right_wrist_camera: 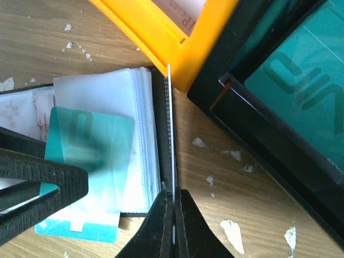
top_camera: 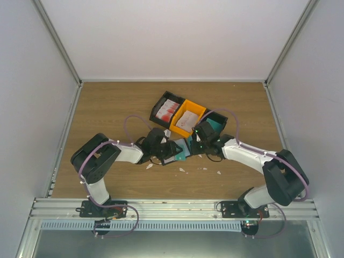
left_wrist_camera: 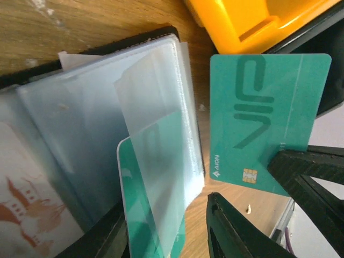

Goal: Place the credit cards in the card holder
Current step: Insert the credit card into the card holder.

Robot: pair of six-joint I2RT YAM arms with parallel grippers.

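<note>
The card holder [left_wrist_camera: 80,123] lies open on the wood, its clear sleeves fanned out, and it is also in the right wrist view [right_wrist_camera: 102,97]. One teal credit card [left_wrist_camera: 136,217] sits partly inside a sleeve. My left gripper [left_wrist_camera: 166,215] stands open around that card and sleeve, with its right finger [left_wrist_camera: 236,231] clear of them. A second teal credit card [left_wrist_camera: 263,123] stands on edge just right of the holder. My right gripper [right_wrist_camera: 173,196] is shut on it, and that view shows it only as a thin white edge [right_wrist_camera: 171,134]. Both grippers meet over the holder [top_camera: 180,154].
Three trays stand in a row just behind the holder: a black one with red-and-white cards [top_camera: 167,109], an orange one [top_camera: 188,119] with whitish cards, and a black one with teal cards [right_wrist_camera: 290,91]. Small white scraps [right_wrist_camera: 232,232] dot the wood. Grey walls enclose the table.
</note>
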